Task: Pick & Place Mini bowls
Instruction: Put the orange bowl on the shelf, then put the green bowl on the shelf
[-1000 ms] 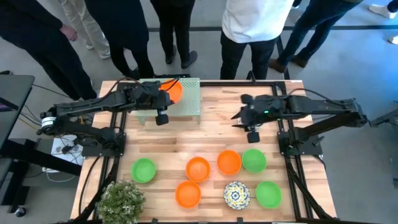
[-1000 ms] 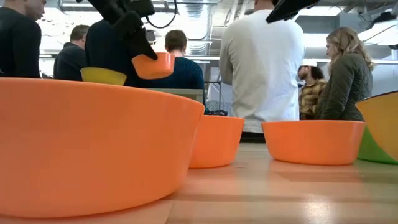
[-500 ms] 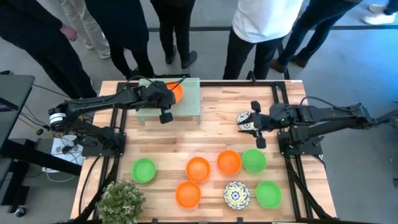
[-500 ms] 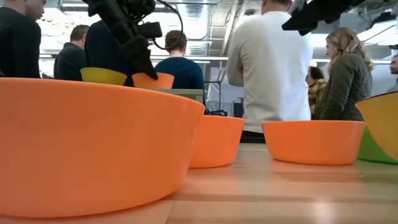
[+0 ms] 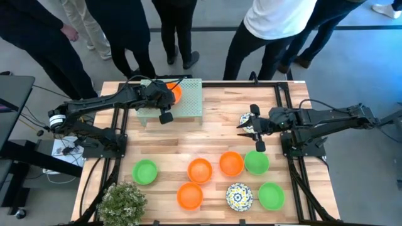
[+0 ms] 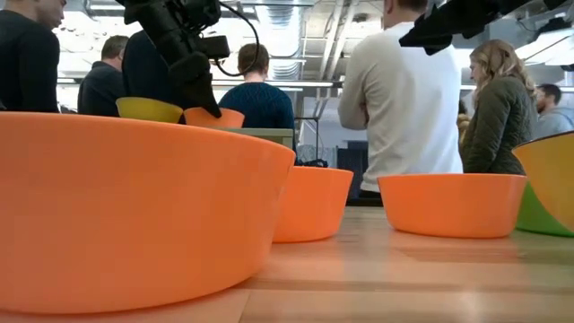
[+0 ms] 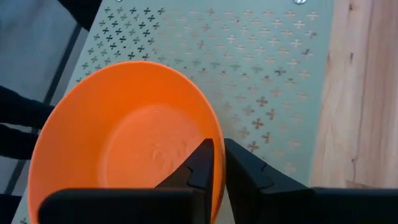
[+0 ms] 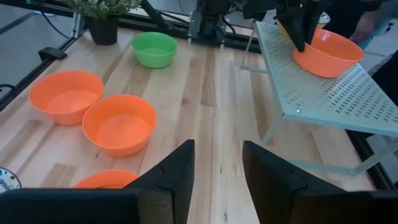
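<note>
Since a second ago the left gripper has been carrying its orange bowl down from mid-air, and the bowl is now sitting on the perforated shelf at the far side of the desk. In the left wrist view the two fingers are straddling the bowl's rim, one inside and one outside, with only a narrow gap between them; they are easing apart, and whether they are pinching the rim I cannot tell. In the low view a yellow-green bowl is showing just beside the orange one on the shelf.

The right gripper has meanwhile been moving only a little and is now hanging above the desk, its fingers parted around nothing. Just under it in the high view a patterned bowl is partly showing (whether it is resting on the desk is unclear).

On the near half of the desk the other bowls are sitting where they were: a green bowl near the potted plant, three orange bowls, a floral bowl, and two more green ones. All of them are looking empty. People are standing beyond the far edge.
</note>
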Available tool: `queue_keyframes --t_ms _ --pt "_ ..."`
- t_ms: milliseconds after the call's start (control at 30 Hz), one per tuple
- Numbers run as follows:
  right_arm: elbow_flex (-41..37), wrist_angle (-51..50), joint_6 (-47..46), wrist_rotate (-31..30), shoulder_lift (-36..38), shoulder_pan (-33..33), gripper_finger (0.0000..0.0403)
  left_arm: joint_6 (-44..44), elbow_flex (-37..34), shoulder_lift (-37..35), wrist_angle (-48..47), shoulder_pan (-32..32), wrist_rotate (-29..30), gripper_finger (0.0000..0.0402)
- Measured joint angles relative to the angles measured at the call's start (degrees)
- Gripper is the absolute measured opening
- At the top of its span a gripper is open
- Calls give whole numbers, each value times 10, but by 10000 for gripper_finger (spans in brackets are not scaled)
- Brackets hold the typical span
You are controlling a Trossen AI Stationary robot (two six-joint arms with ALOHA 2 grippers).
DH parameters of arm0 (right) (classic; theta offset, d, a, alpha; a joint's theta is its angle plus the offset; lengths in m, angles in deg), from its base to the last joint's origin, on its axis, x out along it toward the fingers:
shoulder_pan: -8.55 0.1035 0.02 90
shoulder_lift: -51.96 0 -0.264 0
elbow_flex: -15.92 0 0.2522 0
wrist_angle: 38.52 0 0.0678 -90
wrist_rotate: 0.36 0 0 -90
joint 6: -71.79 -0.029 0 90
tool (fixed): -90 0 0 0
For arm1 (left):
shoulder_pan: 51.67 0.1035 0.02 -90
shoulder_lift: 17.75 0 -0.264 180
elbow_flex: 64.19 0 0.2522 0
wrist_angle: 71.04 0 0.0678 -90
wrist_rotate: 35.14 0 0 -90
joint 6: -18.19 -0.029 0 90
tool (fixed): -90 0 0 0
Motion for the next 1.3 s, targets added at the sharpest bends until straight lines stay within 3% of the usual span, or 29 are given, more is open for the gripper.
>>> queue_keyframes --t_ms 300,467,700,867,1033,1300 --pt "0 -1 -18 -1 -1 0 131 0 0 0 6 -2 9 85" --pt "0 -1 -20 -1 -1 0 154 -6 0 -17 9 -12 39 118" --pt "0 8 -47 -1 -1 6 209 -20 0 -96 30 -67 65 161" --pt "0 6 -70 -1 -1 44 223 -19 0 -139 48 -135 62 172" --pt "5 -40 -176 -19 -8 92 218 8 0 -137 71 -211 62 168" --pt "37 -225 -415 -26 -84 161 211 16 0 -96 98 -286 62 165"
